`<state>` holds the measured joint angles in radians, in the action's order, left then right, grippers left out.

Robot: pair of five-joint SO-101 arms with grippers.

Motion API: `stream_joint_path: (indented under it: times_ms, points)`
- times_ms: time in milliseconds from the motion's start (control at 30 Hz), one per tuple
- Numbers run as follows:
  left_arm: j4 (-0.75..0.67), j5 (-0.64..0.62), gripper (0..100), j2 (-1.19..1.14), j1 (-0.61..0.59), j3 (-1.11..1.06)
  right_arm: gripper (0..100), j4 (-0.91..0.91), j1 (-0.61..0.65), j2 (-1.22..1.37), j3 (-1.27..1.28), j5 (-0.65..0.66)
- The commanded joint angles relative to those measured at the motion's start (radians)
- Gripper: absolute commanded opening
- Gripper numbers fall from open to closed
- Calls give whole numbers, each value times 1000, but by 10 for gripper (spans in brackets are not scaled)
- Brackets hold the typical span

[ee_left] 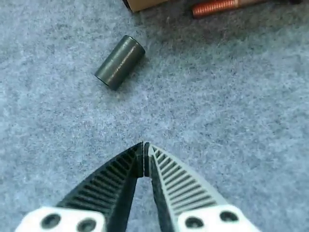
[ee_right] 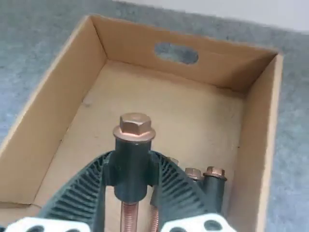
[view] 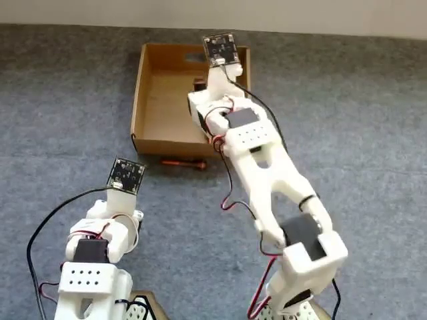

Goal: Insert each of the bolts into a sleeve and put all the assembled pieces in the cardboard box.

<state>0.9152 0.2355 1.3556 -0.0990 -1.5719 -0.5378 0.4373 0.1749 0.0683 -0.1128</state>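
My right gripper (ee_right: pixel 133 163) is shut on an assembled piece (ee_right: pixel 131 166), a dark sleeve with a copper bolt through it, hex head up. It hangs over the inside of the cardboard box (ee_right: pixel 217 67). Three more assembled pieces (ee_right: pixel 212 186) stand by the box wall behind one finger. My left gripper (ee_left: pixel 145 147) is shut and holds nothing, low over the carpet. Ahead of it lies a loose dark sleeve (ee_left: pixel 119 62), and farther off a bare copper bolt (ee_left: pixel 219 6). In the high view that bolt (view: pixel 183 162) lies just in front of the box (view: pixel 138 100).
Grey carpet covers the table. The right arm (view: pixel 267 167) stretches from the front right up over the box's near right corner. The left arm (view: pixel 107 233) sits at the front left. A box corner (ee_left: pixel 145 4) shows near the loose sleeve.
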Motion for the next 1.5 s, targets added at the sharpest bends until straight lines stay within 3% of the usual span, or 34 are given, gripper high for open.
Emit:
stream_joint_path:
  times_ms: [0,367,500,700,1467]
  points:
    - [-11,-2,34,8,-4,4,6,-1,-15,65,-147,-41]
    - [-11,-2,34,8,-4,4,6,-1,-7,337,-300,-49]
    - [-11,-2,34,10,-4,4,6,-2,-5,343,-302,-49]
    - [-11,-2,34,10,-4,4,6,-31,18,349,-298,-152]
    - [-11,-3,34,12,-4,4,6,-88,5,418,-265,-78]
